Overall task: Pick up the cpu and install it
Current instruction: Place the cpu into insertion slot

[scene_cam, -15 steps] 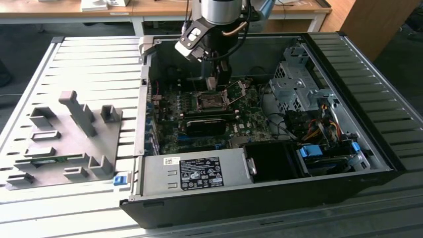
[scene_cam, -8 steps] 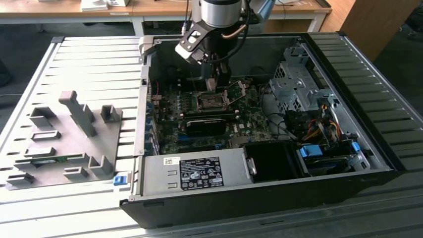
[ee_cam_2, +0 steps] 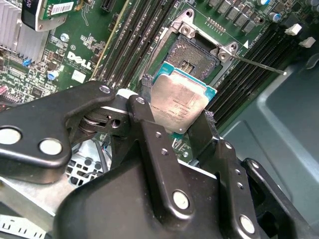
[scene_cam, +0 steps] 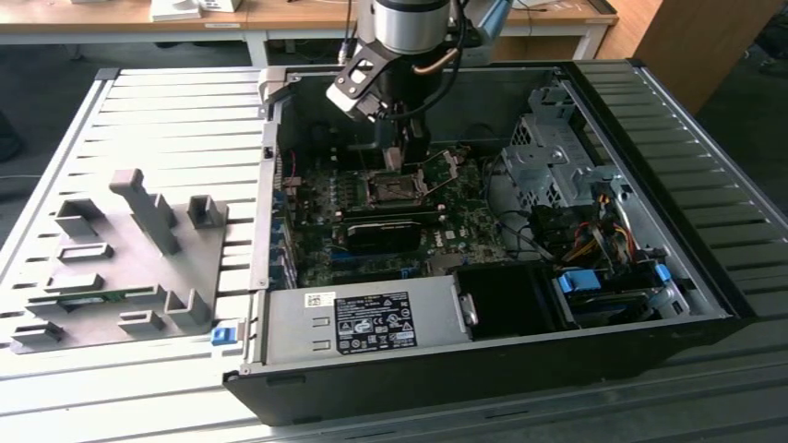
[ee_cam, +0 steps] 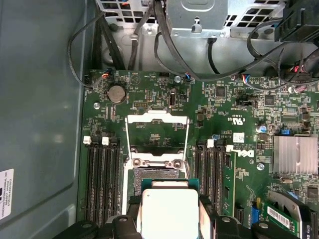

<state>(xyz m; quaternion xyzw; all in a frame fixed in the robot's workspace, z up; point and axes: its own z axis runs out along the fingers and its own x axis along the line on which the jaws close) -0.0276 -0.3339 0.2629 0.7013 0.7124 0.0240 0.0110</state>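
The gripper clenched the cpu by its edges. Its square, silvery, green-rimmed top hung over the open socket.

cpu cut off; socket partly hidden behind.

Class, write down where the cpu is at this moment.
In the second wrist view the cpu is gripped between the fingers, held close over the open socket of the motherboard and not yet seated in it.
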